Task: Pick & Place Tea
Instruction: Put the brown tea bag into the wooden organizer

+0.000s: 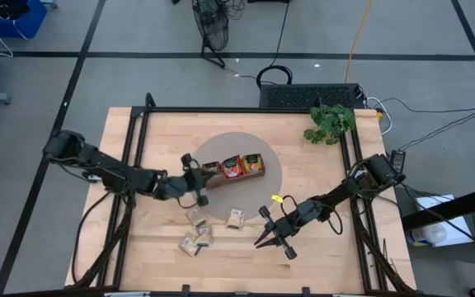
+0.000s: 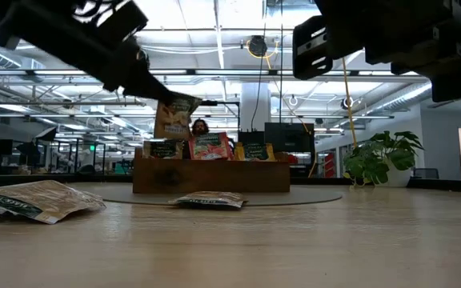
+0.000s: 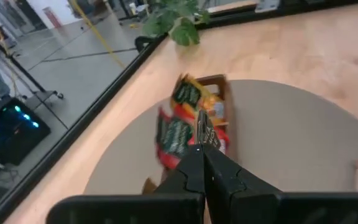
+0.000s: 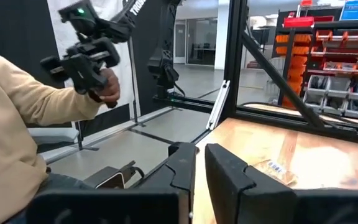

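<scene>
I have the left gripper (image 1: 204, 168) pinched on a tea sachet (image 2: 174, 117) above the tray (image 1: 241, 167) at frame centre, mid-placing; next I'd judge it needs lowering into a compartment, while my right gripper (image 1: 264, 229), lower right, hangs narrowly parted, empty

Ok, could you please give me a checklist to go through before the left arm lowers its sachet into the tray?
1. Left gripper shut on the held sachet: ok.
2. Held sachet raised over the tray, at the end nearest the left arm: ok.
3. Room left in that end compartment: cannot tell; sachets already stand in it.
4. Right gripper nearly shut, empty and away from the tray: ok.
5. Loose sachets lying clear of the tray: ok.
</scene>
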`<state>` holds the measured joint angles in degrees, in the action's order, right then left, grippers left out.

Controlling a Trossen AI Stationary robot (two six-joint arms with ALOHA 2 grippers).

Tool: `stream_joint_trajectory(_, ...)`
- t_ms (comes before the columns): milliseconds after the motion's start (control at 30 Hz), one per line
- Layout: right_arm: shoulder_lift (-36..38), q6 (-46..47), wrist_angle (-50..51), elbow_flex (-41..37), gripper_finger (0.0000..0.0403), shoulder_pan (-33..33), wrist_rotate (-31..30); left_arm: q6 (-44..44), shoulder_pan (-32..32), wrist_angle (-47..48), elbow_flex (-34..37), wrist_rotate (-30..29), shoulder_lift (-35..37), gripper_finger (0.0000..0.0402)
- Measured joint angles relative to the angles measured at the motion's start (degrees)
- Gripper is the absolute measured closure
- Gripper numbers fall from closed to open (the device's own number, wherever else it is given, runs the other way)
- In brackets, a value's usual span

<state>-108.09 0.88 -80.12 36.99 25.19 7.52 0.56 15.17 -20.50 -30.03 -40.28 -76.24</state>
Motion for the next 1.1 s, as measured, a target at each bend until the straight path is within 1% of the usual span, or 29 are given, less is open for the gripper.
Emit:
stream_joint_trajectory(100, 0.00, 0.40, 0.21, 0.00, 0.0380, 0.00, 0.10, -0.14, -1.77, -4.48, 3.71, 1.03, 1.21, 0.0401)
stream_joint_trajectory(200, 0.00, 0.40, 0.27, 0.00, 0.0379, 0.02, 0.16, 1.07, -3.69, -5.73, 6.47, 1.50, 1.32, 0.0401)
stream_joint_trajectory(333, -0.02, 0.33, 0.29, 0.00, 0.0379, 0.09, 0.18, 3.52, -5.75, -7.86, 9.15, 3.49, 1.31, 0.0401)
stream_joint_trajectory(433, -0.01, 0.25, 0.31, 0.00, 0.0382, 0.09, 0.20, 3.54, -6.56, -10.55, 10.63, 4.95, 1.31, 0.0401)
stream_joint_trajectory(533, -0.02, -0.08, 0.29, 0.00, 0.0385, 0.09, 0.20, 2.97, -7.32, -11.79, 10.77, 6.76, 1.31, 0.0401)
stream_joint_trajectory(700, -0.02, -0.24, 0.29, 0.00, 0.0385, 0.09, 0.20, 3.09, -8.99, -11.02, 10.77, 8.98, 1.30, 0.0401)
stream_joint_trajectory(933, -0.02, -0.26, 0.27, 0.00, 0.0385, 0.09, 0.22, 3.02, -10.15, -10.97, 10.77, 9.45, 1.29, 0.0401)
stream_joint_trajectory(1100, -0.02, -0.26, 0.29, 0.00, 0.0385, 0.09, 0.21, 3.23, -10.72, -10.48, 10.77, 10.82, 1.26, 0.0401)
